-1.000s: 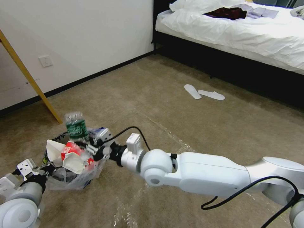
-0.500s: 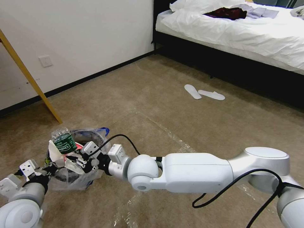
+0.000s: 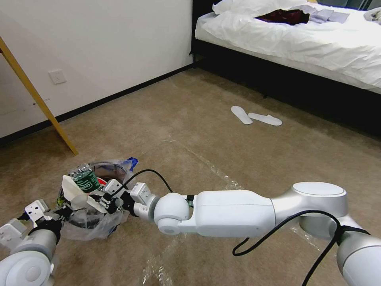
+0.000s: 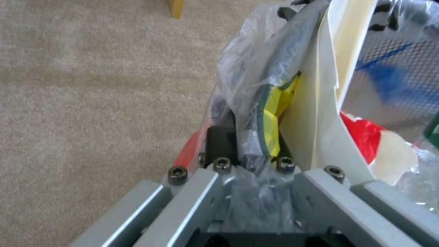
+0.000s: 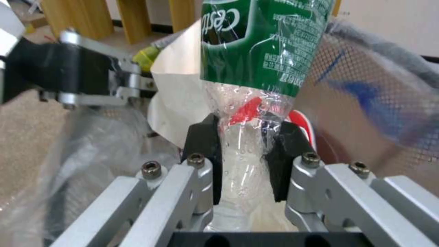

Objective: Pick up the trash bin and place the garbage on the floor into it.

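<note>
left gripper (image 3: 59,210): nearest to us, down at the near-left. It's clamped on the rim of the trash bin (image 3: 97,222), plastic liner pinched between the fingers in the left wrist view, so we're holding the bin steady on the floor (image 3: 246,159).
right gripper (image 3: 101,198): reaching across from the right, squeezed shut on the clear lower part of the green-labelled bottle (image 3: 85,180). The bottle is tilted right over the bin's mouth.
bin contents: white paper (image 3: 73,192) and a red wrapper (image 4: 366,133) are already inside.
progress: looks close to finished to us. The bottle isn't released yet, and no other litter shows on the carpet.
farther off: white slippers (image 3: 256,116) near the bed (image 3: 301,35); not ours to grab.
change: a second ago the bottle was higher above the rim; we've lowered it and pulled the arm in.
</note>
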You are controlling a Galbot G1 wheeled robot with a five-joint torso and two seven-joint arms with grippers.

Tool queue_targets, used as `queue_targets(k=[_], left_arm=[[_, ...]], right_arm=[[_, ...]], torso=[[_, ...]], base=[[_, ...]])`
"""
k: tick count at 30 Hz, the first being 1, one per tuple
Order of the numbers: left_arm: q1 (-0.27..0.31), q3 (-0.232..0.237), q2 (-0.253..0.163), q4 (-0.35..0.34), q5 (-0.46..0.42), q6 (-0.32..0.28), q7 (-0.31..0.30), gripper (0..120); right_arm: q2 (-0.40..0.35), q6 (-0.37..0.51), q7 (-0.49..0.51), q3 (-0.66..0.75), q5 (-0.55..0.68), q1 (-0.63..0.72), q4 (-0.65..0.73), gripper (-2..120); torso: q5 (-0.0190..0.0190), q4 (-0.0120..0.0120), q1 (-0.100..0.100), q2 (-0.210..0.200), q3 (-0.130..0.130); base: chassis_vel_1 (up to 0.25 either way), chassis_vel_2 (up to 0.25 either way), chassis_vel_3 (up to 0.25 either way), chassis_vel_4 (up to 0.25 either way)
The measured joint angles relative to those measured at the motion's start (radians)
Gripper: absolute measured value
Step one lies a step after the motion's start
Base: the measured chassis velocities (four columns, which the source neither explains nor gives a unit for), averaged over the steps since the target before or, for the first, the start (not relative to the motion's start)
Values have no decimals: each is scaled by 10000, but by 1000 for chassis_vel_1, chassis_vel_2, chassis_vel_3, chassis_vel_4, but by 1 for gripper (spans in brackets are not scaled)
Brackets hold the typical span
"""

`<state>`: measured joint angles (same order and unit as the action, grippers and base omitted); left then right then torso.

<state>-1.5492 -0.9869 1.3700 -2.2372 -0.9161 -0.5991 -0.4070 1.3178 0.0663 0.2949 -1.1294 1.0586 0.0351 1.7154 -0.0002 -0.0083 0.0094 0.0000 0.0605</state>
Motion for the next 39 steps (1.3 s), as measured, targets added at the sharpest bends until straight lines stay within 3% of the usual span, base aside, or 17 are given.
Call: queue_targets(k=[5,10,15,16,17,20,23,26,39], left_arm=[[-63,-4,0,-50,-33,3,8,0],[-79,-12,-33,-65,-74,6,14,0],[-48,-13,-42,-43,-103,6,15,0],[-38,-13,-49,-5,-105,6,15,0],[-38,-13,-49,-5,-105,6,15,0],[-2,3,-42,64,-100,7,14,0],[1,18,-39,89,-94,7,14,0],[11,41,-28,118,-66,7,12,0],[-52,0,-27,84,-56,9,8,0]], right_arm=[[195,-149,-124,-132,-189,0,-638,19],[295,-188,-210,-184,-300,44,-958,40],[280,-188,-215,-251,-390,60,-966,51],[267,-187,-193,-253,-399,80,-928,60],[267,-187,-193,-253,-399,80,-928,60],[190,-182,-104,-117,-381,84,-725,76],[153,-189,-92,-28,-380,82,-652,82],[75,-211,-81,117,-374,67,-476,97],[-47,-193,43,470,-422,140,-316,100]], torso=[[0,0,0,0,0],[0,0,0,0,0],[1,0,0,0,0],[1,0,0,0,0],[1,0,0,0,0],[1,0,0,0,0],[1,0,0,0,0],[1,0,0,1,0],[1,0,0,0,0]], base=[[0,0,0,0],[0,0,0,0],[0,0,0,0],[0,0,0,0],[0,0,0,0],[0,0,0,0],[0,0,0,0],[0,0,0,0],[0,0,0,0]])
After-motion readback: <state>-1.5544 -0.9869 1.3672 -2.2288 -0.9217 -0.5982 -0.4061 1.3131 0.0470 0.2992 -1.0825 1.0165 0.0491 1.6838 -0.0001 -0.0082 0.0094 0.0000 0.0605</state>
